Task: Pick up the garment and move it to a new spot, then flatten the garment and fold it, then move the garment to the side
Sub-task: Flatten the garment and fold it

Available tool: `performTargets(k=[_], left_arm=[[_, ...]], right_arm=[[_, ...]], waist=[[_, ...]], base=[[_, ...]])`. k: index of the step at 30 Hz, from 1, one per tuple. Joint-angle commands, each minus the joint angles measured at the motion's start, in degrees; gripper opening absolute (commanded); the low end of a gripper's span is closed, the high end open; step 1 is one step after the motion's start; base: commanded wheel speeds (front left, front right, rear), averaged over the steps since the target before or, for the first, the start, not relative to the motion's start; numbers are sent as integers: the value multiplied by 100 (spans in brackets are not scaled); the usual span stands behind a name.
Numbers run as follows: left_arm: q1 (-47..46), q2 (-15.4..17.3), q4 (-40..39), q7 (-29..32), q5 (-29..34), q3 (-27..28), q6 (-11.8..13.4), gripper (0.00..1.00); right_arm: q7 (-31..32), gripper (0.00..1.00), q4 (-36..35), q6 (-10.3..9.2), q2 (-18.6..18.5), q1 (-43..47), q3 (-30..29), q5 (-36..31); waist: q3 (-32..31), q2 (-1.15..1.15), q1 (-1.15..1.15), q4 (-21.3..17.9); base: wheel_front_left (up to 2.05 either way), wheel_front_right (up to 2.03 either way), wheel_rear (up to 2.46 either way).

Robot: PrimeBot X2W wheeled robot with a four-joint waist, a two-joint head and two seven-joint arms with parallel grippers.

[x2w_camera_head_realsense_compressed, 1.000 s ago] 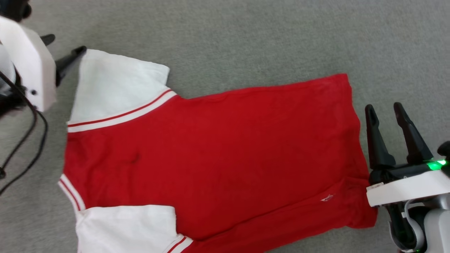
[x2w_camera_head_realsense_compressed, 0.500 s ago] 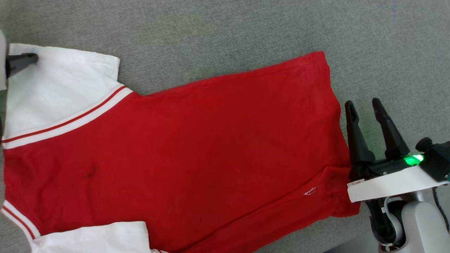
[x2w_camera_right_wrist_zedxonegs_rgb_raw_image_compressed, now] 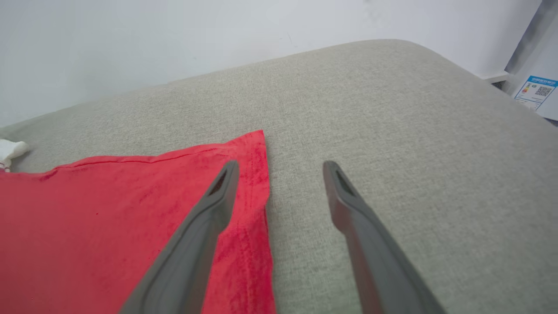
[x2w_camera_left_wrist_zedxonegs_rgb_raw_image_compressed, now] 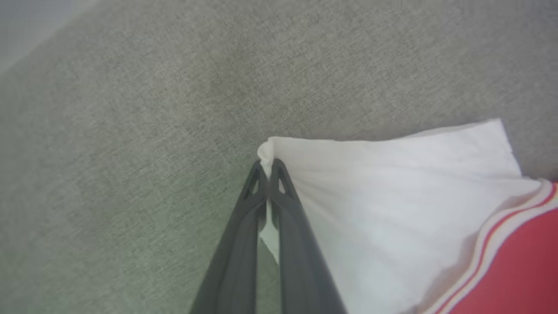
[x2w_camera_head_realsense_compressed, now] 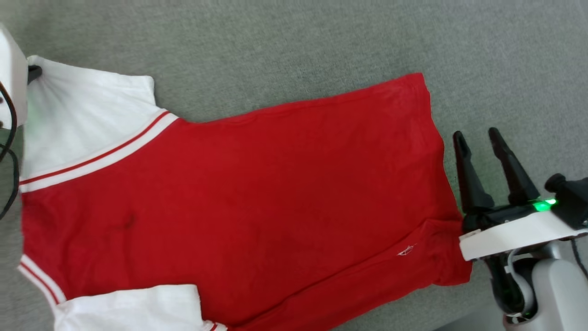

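The garment [x2w_camera_head_realsense_compressed: 257, 193], a red T-shirt with white striped-trim sleeves, lies spread flat on the grey cushion, collar end to the left. My left gripper [x2w_camera_left_wrist_zedxonegs_rgb_raw_image_compressed: 267, 168] is shut on the outer corner of the upper white sleeve [x2w_camera_left_wrist_zedxonegs_rgb_raw_image_compressed: 392, 192], which bunches into a small fold at the tips; in the head view that gripper [x2w_camera_head_realsense_compressed: 33, 72] peeks out at the far left edge. My right gripper [x2w_camera_head_realsense_compressed: 477, 138] is open, just off the shirt's hem; both its fingers hang over bare cushion. Any lettering is hidden.
The grey fabric cushion [x2w_camera_head_realsense_compressed: 298, 50] stretches beyond the shirt on all sides. A pale wall [x2w_camera_right_wrist_zedxonegs_rgb_raw_image_compressed: 174, 39] rises behind its far edge, with a labelled white appliance [x2w_camera_right_wrist_zedxonegs_rgb_raw_image_compressed: 538, 93] at the right. Dark cables [x2w_camera_head_realsense_compressed: 9, 151] hang by my left arm.
My left gripper has closed on the sleeve corner, which it was only reaching toward before. The head camera has shifted, so the shirt sits further left. The right gripper stays open by the hem.
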Motion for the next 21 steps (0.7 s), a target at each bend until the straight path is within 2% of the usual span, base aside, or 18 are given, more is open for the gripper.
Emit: performTargets(k=[1,4,9,14,16,21], left_arm=[[49,-45,32,-248,97,-41,-88,0],[119,-175,-2,-619,94,-101,-184,0],[312,-280,-441,-1247,29,-305,-300,0],[526,-208,-1092,-1759,-3,-527,-319,0],[597,-181,-1394,-1920,43,-624,-322,0],[704,-65,-2127,-2201,238,-852,-324,0]], right_arm=[[100,100,-68,-2,-92,17,-70,6],[394,100,-173,-2,-260,93,-80,-56],[1522,100,-362,-2,-734,33,-130,-123],[3066,100,-625,-2,-1406,-331,10,-19],[3775,100,-710,-3,-1781,-503,85,-101],[5366,100,-833,-4,-2239,-1036,27,161]], waist=[[-221,0,0,144],[-449,0,0,286],[-752,0,0,563],[-880,0,0,873],[-870,0,0,1030],[-776,0,0,1439]], base=[[0,0,0],[0,0,0],[0,0,0],[0,0,0],[0,0,0],[0,0,0]])
